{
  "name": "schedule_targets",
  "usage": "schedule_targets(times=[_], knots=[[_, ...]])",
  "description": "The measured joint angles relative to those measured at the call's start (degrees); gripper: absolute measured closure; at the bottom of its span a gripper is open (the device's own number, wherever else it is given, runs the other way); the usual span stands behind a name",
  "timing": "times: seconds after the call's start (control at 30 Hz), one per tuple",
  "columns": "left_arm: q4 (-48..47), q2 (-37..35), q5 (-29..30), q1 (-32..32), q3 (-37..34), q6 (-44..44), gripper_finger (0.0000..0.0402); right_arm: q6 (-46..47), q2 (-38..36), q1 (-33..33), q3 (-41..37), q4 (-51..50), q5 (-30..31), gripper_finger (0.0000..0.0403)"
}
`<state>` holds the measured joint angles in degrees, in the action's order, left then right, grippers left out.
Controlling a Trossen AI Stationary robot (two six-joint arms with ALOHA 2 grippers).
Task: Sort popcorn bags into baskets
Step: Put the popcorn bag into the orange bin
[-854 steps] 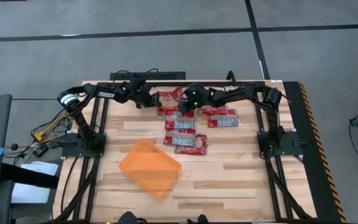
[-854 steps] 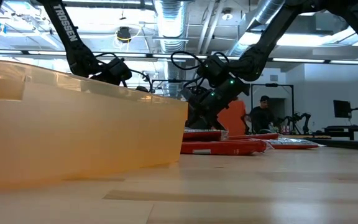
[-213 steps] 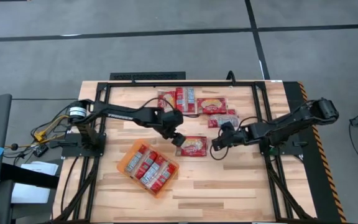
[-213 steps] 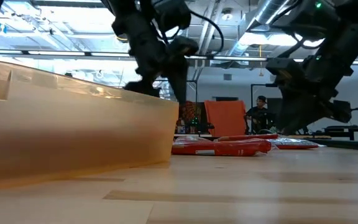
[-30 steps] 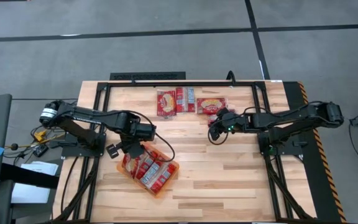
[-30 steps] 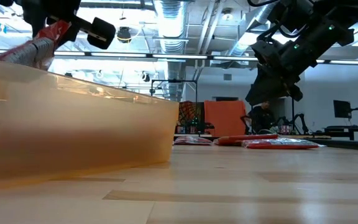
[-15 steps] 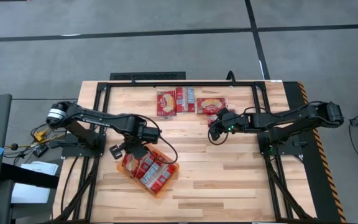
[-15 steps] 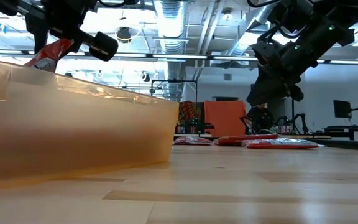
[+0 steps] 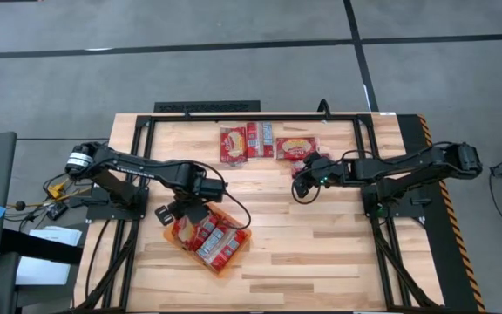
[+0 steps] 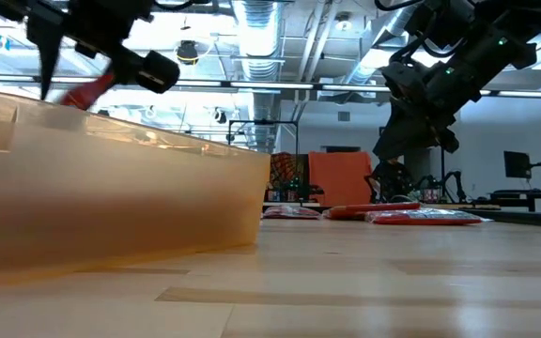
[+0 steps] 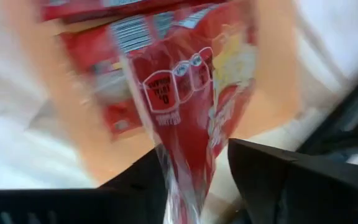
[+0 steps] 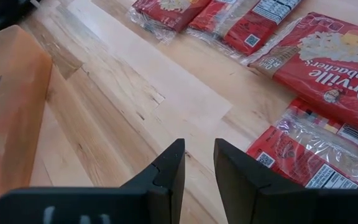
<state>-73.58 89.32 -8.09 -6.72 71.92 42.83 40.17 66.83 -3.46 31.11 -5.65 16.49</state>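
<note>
The orange basket lies left of the table's middle with several red popcorn bags in it. My left gripper is over the basket's far left corner, opening to let go of one red popcorn bag, which dips behind the basket wall in the low view. More bags lie flat at the table's far middle. My right gripper hovers empty beside the nearest of them, its fingers a narrow gap apart. My left gripper is letting go of the bag's narrow clear-film end between its two fingers. The fingers come from above, slanting down. The bag hangs tilted below them over the bags in the basket; whether its lower end touches them I cannot tell.
The basket's tall translucent wall fills the near left of the low view. Bare wood lies between the basket and the far bags. Black frame rails run along both table sides. A person sits in the room behind.
My left gripper has gone a little toward the table's right edge and down over the basket with its bag. The bag has tipped from steep to flatter and sunk partly behind the basket wall.
</note>
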Motion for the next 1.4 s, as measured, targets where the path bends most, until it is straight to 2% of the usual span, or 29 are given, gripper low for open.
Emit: schedule_targets(times=[0.13,0.33,0.47,0.57,0.7,0.8,0.93,1.03,1.17,1.3,1.4], knots=[[0.2,0.0,3.5,0.1,2.1,-2.7,0.0230,-0.1,0.0,0.0,0.0,-0.1,0.0,0.0290],[1.6,0.0,4.2,0.0,5.1,-6.4,0.0215,-0.1,0.0,0.0,0.0,-0.2,0.0,0.0290],[7.3,-0.2,8.9,2.0,5.3,-15.7,0.0214,0.1,0.0,0.0,0.0,-0.1,0.0,0.0290],[14.4,-0.7,9.9,7.3,5.3,-28.2,0.0214,1.3,-0.1,-0.1,0.0,0.6,0.1,0.0290],[24.7,-1.2,9.9,18.1,5.3,-41.9,0.0214,3.3,-0.5,-0.9,0.0,0.5,0.1,0.0290],[30.6,-1.1,9.4,26.8,4.7,-47.6,0.0214,3.3,-0.5,-1.6,0.0,0.7,0.1,0.0290],[36.2,2.4,9.4,36.7,4.3,-50.9,0.0214,3.4,-0.5,-1.8,0.0,0.6,0.1,0.0290],[39.2,6.2,6.8,42.7,4.3,-62.1,0.0214,3.5,-0.5,-2.4,0.0,0.3,0.1,0.0290],[38.3,11.6,4.5,45.9,4.2,-67.2,0.0214,3.7,-0.5,-3.1,0.0,0.0,0.1,0.0290],[39.5,15.0,1.3,45.7,4.2,-69.6,0.0209,3.5,-0.5,-3.6,0.0,-0.1,0.1,0.0290],[38.9,16.0,1.8,45.2,4.2,-71.0,0.0191,3.5,-0.5,-4.2,0.0,-0.1,0.1,0.0290]])
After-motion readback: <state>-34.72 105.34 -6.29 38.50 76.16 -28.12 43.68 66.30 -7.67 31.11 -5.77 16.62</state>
